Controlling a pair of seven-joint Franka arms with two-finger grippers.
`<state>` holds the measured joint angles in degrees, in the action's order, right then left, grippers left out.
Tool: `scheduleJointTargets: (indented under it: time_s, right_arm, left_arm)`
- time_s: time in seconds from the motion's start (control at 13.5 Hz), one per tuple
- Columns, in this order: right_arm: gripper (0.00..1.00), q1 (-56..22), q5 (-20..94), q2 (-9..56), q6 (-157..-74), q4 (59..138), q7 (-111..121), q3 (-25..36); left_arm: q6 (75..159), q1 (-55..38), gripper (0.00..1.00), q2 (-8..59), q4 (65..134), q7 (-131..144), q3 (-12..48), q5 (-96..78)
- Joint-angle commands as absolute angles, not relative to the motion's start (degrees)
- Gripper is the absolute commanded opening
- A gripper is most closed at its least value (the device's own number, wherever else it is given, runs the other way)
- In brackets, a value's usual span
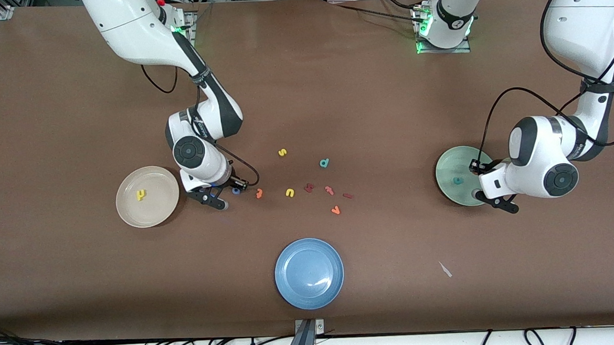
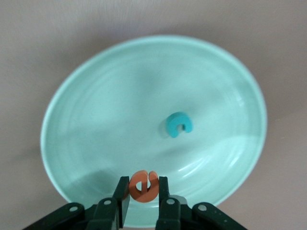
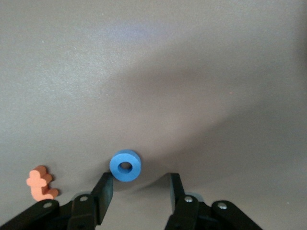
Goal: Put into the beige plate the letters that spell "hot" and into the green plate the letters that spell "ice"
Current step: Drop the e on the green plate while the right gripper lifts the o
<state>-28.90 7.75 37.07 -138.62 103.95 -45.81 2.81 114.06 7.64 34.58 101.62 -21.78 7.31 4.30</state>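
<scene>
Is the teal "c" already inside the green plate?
Yes: the teal "c" lies flat on the green plate floor, apart from the rim.

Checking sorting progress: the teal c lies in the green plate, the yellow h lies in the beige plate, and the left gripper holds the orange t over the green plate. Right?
One slip: the left gripper holds the orange e, not the t, as the left wrist view shows. The teal c does lie in the green plate, and the yellow h in the beige plate.
</scene>
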Motion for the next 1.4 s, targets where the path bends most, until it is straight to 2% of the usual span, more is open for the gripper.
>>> scheduleJointTargets:
  time_s: [0.0, 0.15, 0.22, 0.3, 0.37, 0.44, 0.67, 0.89, 0.96, 1.33]
  right_arm:
    - [0.53, -29.3, 8.6, 38.6, -138.3, 101.8, -47.1, 2.8]
    - [0.51, -29.3, 8.6, 38.7, -138.3, 101.8, -47.1, 2.8]
    - [0.5, -29.3, 8.6, 38.8, -138.3, 101.8, -47.1, 2.8]
    - [0.5, -29.3, 8.6, 38.9, -138.4, 101.8, -47.1, 2.8]
    - [0.5, -29.3, 8.5, 39.0, -138.4, 101.7, -47.1, 2.8]
    - [0.5, -29.3, 8.5, 39.3, -138.5, 101.7, -47.1, 2.8]
    - [0.46, -29.3, 8.5, 39.4, -138.5, 101.6, -47.3, 2.8]
    - [0.35, -29.3, 8.5, 39.4, -138.5, 101.7, -47.9, 2.8]
    - [0.27, -29.4, 8.5, 39.4, -138.5, 101.6, -47.9, 2.8]
    - [0.22, -29.4, 8.6, 39.4, -138.6, 101.6, -48.1, 2.8]
  left_arm:
    - [117.1, 8.7, 0.12, 32.3, 106.3, -22.3, 8.0, 6.2]
    - [117.2, 8.7, 0.17, 32.8, 106.3, -22.3, 8.0, 6.1]
    - [117.2, 8.7, 0.36, 32.8, 106.3, -22.3, 8.0, 5.9]
    - [116.8, 8.7, 0.71, 32.6, 106.2, -22.2, 8.1, 5.9]
    - [116.5, 8.6, 0.95, 32.3, 105.8, -22.3, 8.3, 5.9]
    - [115.9, 8.5, 0.99, 31.5, 105.6, -22.2, 8.8, 5.9]
    - [114.7, 7.9, 1.0, 28.7, 104.9, -21.2, 11.8, 5.9]
    - [114.7, 7.8, 1.0, 28.5, 102.3, -17.2, 16.3, 6.0]
    - [114.7, 7.1, 1.0, 28.6, 101.7, -14.9, 17.8, 6.1]
    - [115.3, -2.7, 1.0, 31.5, 96.1, -12.1, 18.6, 6.0]
